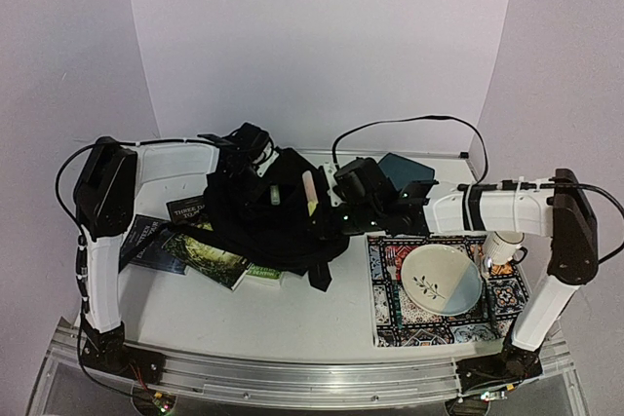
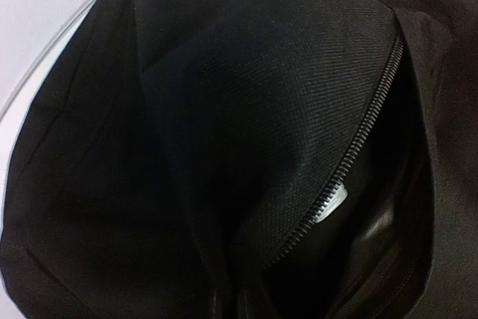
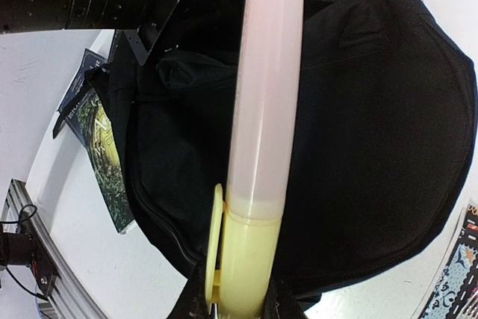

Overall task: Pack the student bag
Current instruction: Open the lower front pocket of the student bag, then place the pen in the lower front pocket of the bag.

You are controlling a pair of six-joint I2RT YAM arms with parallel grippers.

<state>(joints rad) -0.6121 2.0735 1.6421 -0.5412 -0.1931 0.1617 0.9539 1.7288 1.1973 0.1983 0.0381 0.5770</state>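
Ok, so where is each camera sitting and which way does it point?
Top external: above and behind the bases, looking down on the table; left arm, right arm, student bag, books, plate.
Left wrist: pressed close to the bag's zipper; no fingers visible.
Right wrist: looks along the highlighter in the right hand, across the bag; left arm at top.
Shared: bag in all three; highlighter, books in top and right wrist.

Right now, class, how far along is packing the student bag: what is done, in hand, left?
Done: the student bag is unzipped, its zipper parted. In hand: the right fingers grip a yellow-capped pen over the bag. Left: the pen is not inside yet, and books lie outside, partly under it.
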